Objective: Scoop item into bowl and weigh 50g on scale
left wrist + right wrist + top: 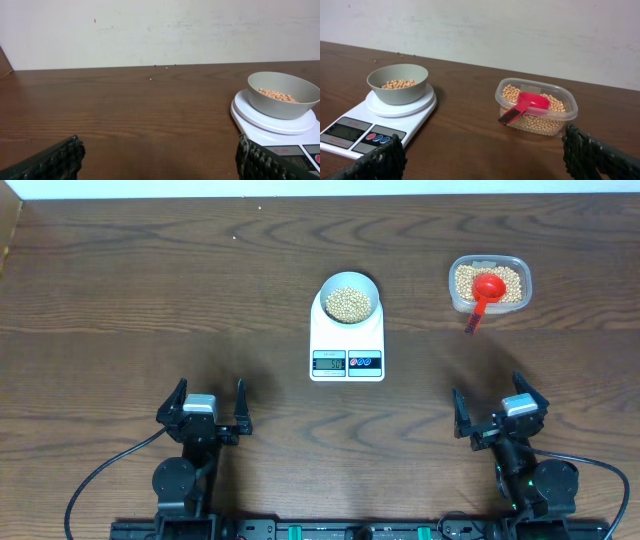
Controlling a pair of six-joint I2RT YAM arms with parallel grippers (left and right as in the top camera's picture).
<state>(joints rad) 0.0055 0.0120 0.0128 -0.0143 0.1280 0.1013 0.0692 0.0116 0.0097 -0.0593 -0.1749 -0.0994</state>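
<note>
Overhead: tan-yellow round beans (349, 304) in small grey bowl (350, 279) on flat white kitchen scale (324, 340); red plastic scoop (488, 287) lies in clear tub (455, 288). Left claw (210, 392), right claw (492, 402) both splayed, empty. Scooping likely done; display (329, 361) unreadable.

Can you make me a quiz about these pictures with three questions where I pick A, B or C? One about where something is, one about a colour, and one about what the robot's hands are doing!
1. Where is the bowl compared with the scale?
A. beside it
B. on top of it
C. behind it

2. What colour is the scoop lying in the tub?
A. blue
B. green
C. red

3. How are the left gripper and right gripper?
A. both open, holding nothing
B. both shut
C. one holds something

Answers:
1 B, the bowl sits on the scale's round plate.
2 C, the scoop is bright red.
3 A, each gripper's fingers are spread apart with nothing between them.
</note>
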